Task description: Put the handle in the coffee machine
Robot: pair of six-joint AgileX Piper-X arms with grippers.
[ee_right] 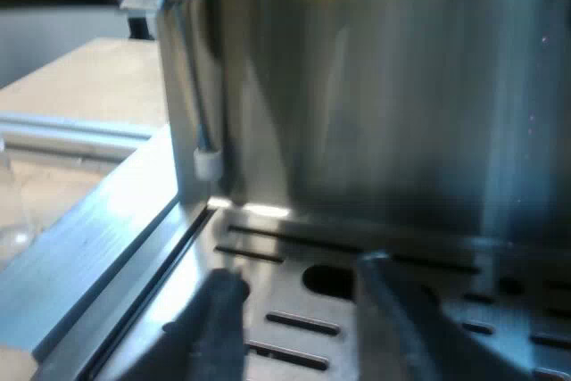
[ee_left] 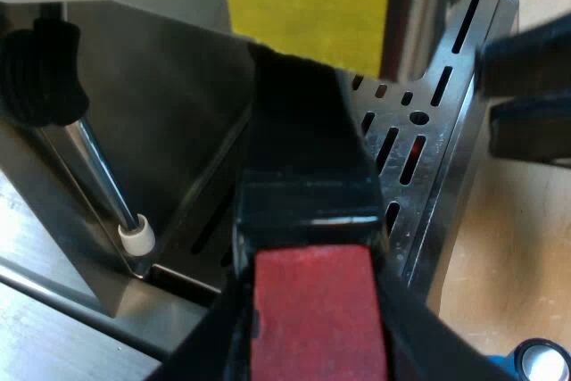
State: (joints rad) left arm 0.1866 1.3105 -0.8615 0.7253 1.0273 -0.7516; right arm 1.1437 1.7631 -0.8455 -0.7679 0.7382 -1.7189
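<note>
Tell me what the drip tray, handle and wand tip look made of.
Drip tray: polished metal, likely stainless steel; mirror-like reflections around its slots. Handle: glossy black, probably plastic, with a matte red end. Wand tip: white, rubber or plastic; cannot tell which.

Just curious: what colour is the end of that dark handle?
The handle end is red; left wrist view.

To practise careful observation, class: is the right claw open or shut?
Open. The right claw shows two fingers apart above the drip tray, tray slots visible between them, nothing held.
</note>
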